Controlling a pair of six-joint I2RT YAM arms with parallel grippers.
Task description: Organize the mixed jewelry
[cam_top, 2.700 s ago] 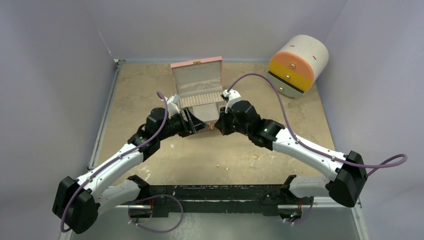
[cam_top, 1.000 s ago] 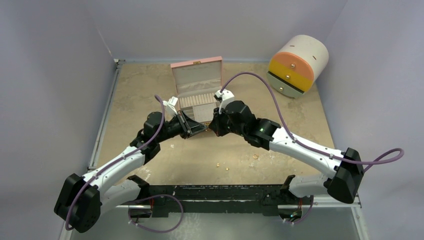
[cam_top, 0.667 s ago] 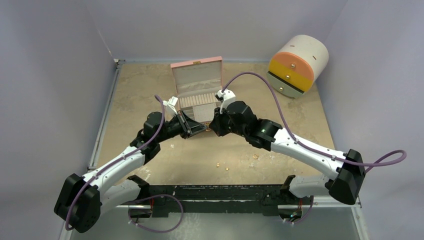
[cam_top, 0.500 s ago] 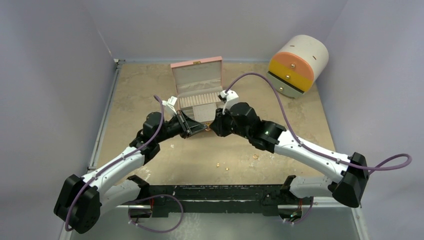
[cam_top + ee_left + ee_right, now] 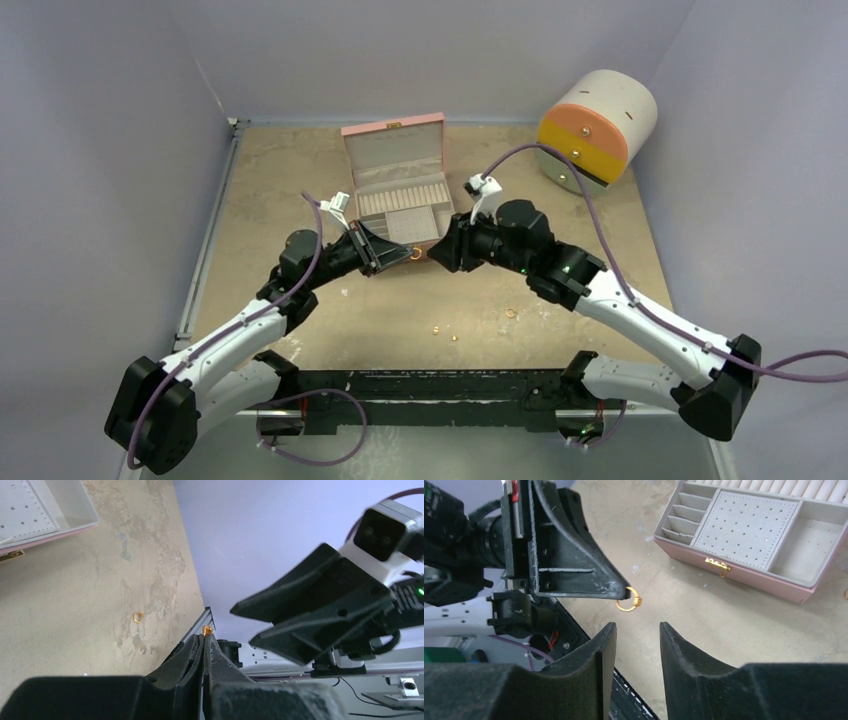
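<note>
left jaws pinching a small gold hoop (image 5: pixel 629 601) at their tips, over the desk (image 5: pixel 280 185) by the pink jewelry box (image 5: pixel 393 155), right jaws spread, hoop just past their tips, not between

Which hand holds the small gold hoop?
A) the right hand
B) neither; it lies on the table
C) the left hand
C: the gold hoop hangs from the shut tips of the left hand, while the right hand stands open, apart from it.
</note>
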